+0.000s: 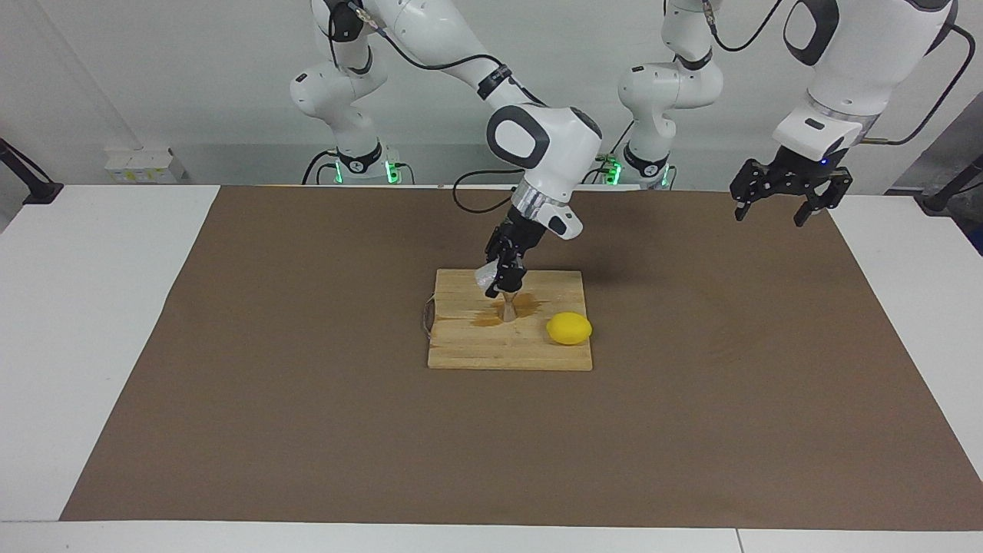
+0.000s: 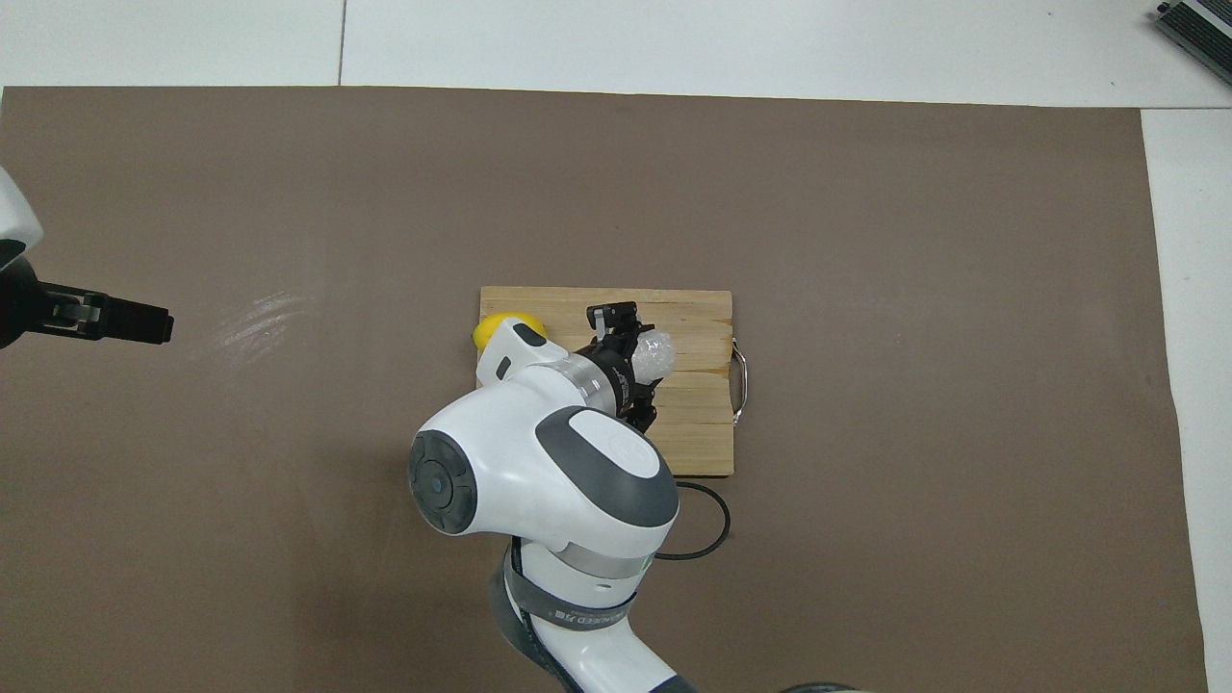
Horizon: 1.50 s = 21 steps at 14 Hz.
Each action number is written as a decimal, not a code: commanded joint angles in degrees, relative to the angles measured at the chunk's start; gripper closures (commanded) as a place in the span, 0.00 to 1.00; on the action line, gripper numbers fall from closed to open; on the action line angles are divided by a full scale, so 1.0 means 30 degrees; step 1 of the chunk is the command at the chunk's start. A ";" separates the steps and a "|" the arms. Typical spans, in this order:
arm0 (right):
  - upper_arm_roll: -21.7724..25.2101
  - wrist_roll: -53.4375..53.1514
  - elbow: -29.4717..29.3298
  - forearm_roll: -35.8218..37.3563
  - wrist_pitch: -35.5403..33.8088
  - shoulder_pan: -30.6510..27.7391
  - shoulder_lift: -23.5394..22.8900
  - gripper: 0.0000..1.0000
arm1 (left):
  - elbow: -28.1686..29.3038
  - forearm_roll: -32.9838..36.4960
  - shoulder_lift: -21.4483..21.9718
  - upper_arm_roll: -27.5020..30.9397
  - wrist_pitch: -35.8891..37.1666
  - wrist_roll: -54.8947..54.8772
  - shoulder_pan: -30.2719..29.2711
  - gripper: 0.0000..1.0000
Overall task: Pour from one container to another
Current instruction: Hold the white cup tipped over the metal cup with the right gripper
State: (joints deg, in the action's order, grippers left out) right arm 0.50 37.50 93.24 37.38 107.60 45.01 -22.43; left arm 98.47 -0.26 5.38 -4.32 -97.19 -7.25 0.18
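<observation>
My right gripper [image 1: 494,282] is shut on the small clear ribbed glass cup [image 1: 484,276], which it holds tilted on its side just above the steel jigger [image 1: 509,309]. The jigger stands upright in the middle of a wooden cutting board [image 1: 476,349]. In the overhead view the cup [image 2: 654,354] shows past the right gripper [image 2: 639,360], and the arm hides the jigger. My left gripper [image 1: 770,218] hangs open and empty, high over the mat at the left arm's end of the table, its tip [image 2: 130,322] at the overhead view's edge.
A yellow lemon [image 1: 569,329] lies on the board beside the jigger, toward the left arm's end. A darker wet patch [image 1: 482,321] spreads on the wood around the jigger. A brown mat [image 1: 307,399] covers the table. A metal handle [image 2: 739,377] sticks out from the board's edge.
</observation>
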 commanded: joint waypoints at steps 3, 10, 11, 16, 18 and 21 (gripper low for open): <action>-0.0079 -0.0724 0.0208 0.0606 -0.0183 0.0027 0.0181 0.43 | -0.1175 0.0056 -0.0678 0.0004 0.0227 -0.0716 -0.0002 0.00; -0.0138 -0.1075 0.0150 0.0312 0.0022 -0.0265 0.0152 0.43 | -0.2207 0.0086 -0.1209 0.0004 0.1576 -0.1039 -0.0207 0.00; -0.0138 -0.1076 0.0150 0.0080 0.0022 -0.0411 0.0210 0.43 | -0.2207 0.0086 -0.1238 0.0004 0.1547 -0.1272 -0.0207 0.00; -0.0138 -0.1017 0.0150 -0.1296 0.0110 -0.0764 0.0415 0.43 | -0.2207 0.0056 -0.1180 0.0004 0.1488 -0.1275 -0.0236 0.00; -0.0138 -0.0988 0.0179 -0.1737 0.0110 -0.0822 0.0561 0.43 | -0.2265 0.0027 -0.1121 0.0004 0.1343 -0.1275 -0.0294 0.00; -0.0138 -0.0929 0.0179 -0.2351 0.0110 -0.1085 0.0679 0.43 | -0.2265 0.0027 -0.1209 0.0004 0.1137 -0.1274 -0.0265 0.00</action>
State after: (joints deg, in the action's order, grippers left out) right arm 0.65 35.19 93.07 31.99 107.67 43.04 -21.63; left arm 92.65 -0.20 2.30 -4.15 -93.97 -10.08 -0.23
